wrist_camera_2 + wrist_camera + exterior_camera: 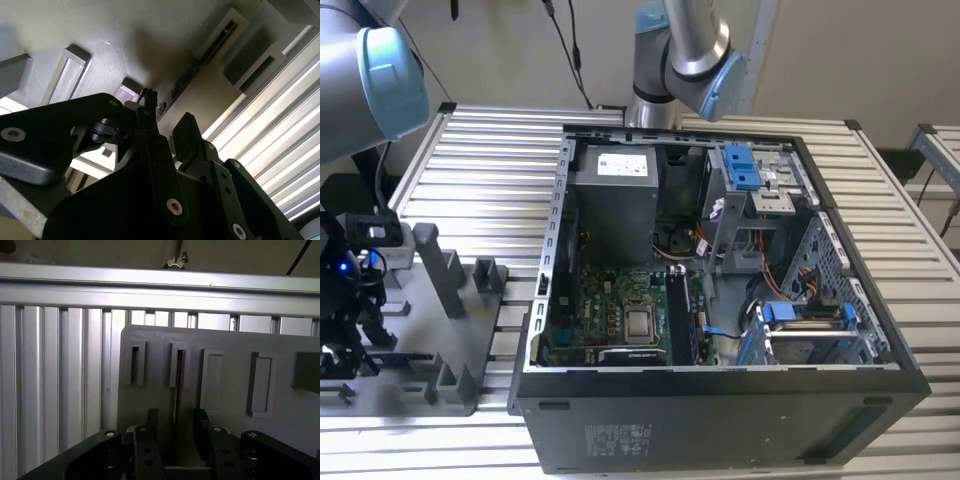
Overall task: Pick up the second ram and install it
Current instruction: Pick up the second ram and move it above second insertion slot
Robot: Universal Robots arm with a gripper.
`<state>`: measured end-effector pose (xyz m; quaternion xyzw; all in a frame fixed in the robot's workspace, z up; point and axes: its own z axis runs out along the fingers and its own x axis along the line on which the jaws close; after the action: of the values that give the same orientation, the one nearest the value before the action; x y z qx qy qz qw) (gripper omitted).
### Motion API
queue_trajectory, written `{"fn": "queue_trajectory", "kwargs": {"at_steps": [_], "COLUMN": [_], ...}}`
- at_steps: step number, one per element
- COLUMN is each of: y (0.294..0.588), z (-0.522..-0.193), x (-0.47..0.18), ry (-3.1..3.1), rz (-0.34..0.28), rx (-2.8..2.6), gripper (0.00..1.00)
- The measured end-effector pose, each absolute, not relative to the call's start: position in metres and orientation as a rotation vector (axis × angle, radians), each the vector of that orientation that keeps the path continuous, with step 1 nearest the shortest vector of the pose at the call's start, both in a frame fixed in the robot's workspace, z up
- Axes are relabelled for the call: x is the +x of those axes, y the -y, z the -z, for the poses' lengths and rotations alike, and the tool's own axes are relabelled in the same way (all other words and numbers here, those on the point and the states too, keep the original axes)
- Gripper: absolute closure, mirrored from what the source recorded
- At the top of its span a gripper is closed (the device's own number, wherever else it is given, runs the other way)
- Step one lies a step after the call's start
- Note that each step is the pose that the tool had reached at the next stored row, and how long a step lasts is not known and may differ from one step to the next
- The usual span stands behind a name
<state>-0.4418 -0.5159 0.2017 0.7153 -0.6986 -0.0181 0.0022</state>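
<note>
The claw (345, 320) hangs low over the grey tray (480, 335) at the exterior view's left edge. It is well apart from the open computer case (720, 420) in the middle of the slatted metal table (490, 150). A tall grey post (440, 265) stands up from the tray, to the exterior view's right of the claw.

In the first wrist view, the memory stick (176, 400) stands on its long edge in the tray. Seen end-on it is a thin dark line, and its far end sits in a narrow slot (179, 365). The claw is open, and its two black fingers (152, 430) reach down one on each side of the stick. A gap shows between each finger and the board, so the claw has hold of nothing.

The second wrist view gives the same picture from below. The stick runs away from the claw as a dark strip along the tray, with the two fingertips flanking its near end. Other raised rectangular pockets sit on either side of the stick's slot.
</note>
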Motion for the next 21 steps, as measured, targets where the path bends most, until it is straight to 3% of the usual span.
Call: {"fn": "queue_trajectory", "kwargs": {"at_steps": [3,4,5,8,12,13,21], "y": [0.5158,0.5158,0.5158,0.5158,0.5157,0.5157,0.5156], "z": [-0.2016,-0.2016,-0.2016,-0.2015,-0.2017,-0.2017,-0.2016], "x": [-0.4418,-0.4418,-0.4418,-0.4418,-0.4418,-0.4418,-0.4418], "ry": [2.192,2.192,2.192,2.192,2.192,2.192,2.192], "rz": [0.057,0.057,0.057,0.057,0.057,0.057,0.057], "rx": [2.244,2.244,2.244,2.244,2.244,2.244,2.244], "gripper": [0.58,0.66,0.66,0.79,0.82,0.87,0.87]}}
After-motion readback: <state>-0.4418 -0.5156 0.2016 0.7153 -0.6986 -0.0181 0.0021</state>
